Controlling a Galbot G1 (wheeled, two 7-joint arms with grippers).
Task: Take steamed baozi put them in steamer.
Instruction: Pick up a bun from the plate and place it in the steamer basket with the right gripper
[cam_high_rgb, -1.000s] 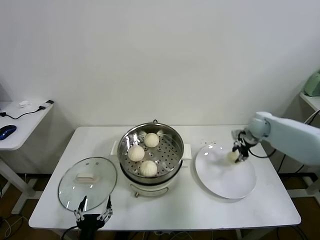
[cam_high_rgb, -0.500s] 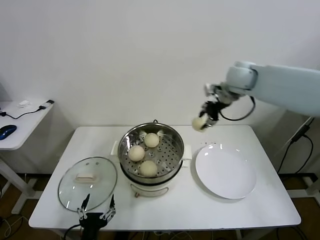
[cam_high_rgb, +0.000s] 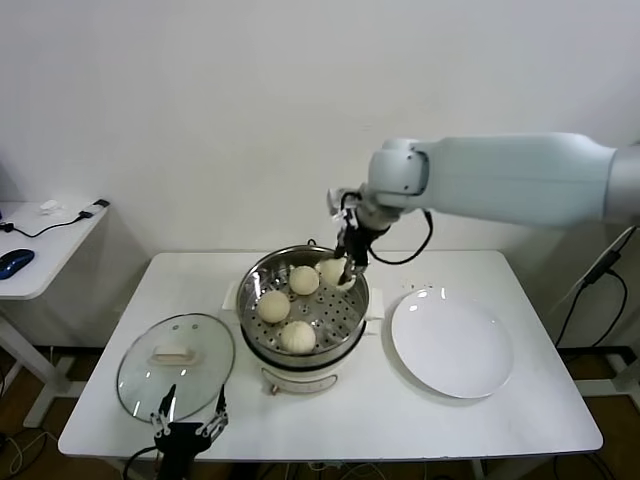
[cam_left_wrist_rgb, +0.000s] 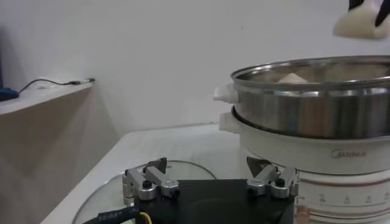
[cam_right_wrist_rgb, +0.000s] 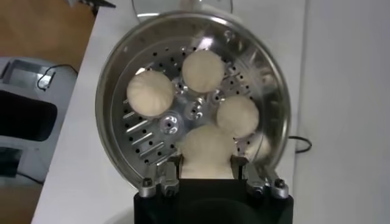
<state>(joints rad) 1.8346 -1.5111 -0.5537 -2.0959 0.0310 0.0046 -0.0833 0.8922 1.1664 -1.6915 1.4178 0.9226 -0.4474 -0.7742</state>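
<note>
Fourth baozi clamped in right gripper, over back rim of steamer.
Jaws closed on the bun from both sides; under and ahead of them three more baozi sit apart on the perforated basket. White plate bare, off to the side. Left gripper idle at the table's near edge, jaws spread wide, holding nothing, glass lid just past its fingertips.

Three cream baozi lie in the open steel steamer; a fourth baozi hangs above its rim.
</note>
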